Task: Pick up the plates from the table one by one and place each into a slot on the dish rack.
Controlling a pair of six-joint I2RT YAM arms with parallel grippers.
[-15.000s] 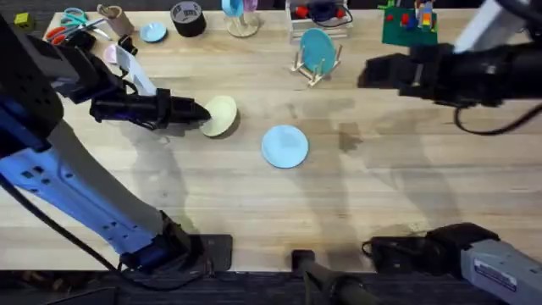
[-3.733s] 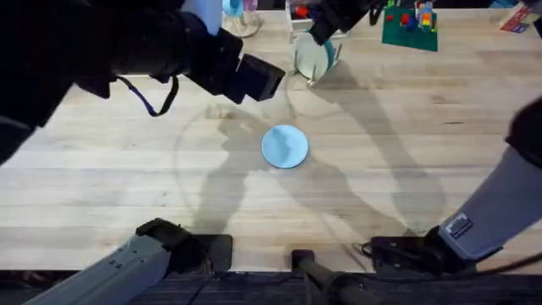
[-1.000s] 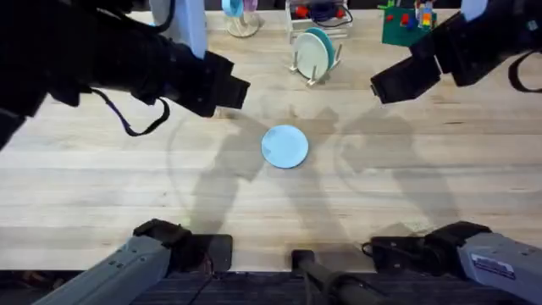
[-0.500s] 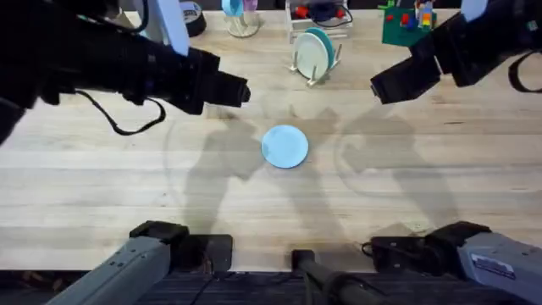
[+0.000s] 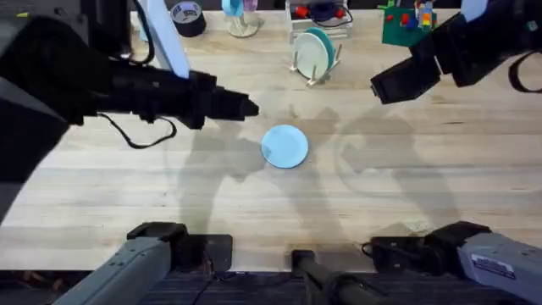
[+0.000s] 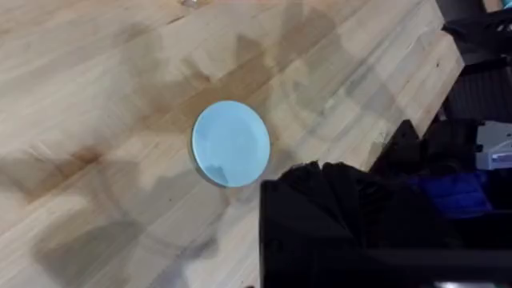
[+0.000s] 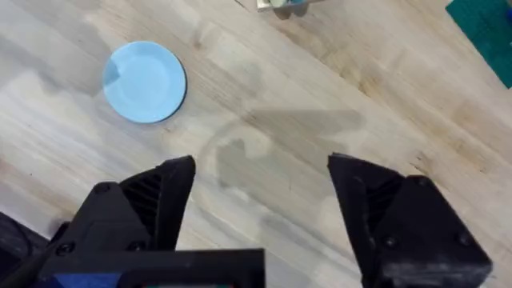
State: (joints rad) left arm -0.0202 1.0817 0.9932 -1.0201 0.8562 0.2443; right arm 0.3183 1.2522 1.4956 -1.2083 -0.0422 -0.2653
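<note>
Robot lab bench: plank table, tape roll, toy clutter behind.

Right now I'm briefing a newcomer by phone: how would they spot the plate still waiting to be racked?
Start at the light wood table and find its open middle, in front of the dish rack. The light blue plate lies flat there, alone, unlike the plates standing upright in the rack.

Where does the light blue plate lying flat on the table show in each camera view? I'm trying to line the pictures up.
Overhead: the light blue plate lies flat near the table's middle, nearer the camera than the dish rack.
Left wrist: the plate sits near the picture's centre.
Right wrist: the plate is at upper left.
Shared landmark: the plate itself, on the pale plank table.
</note>
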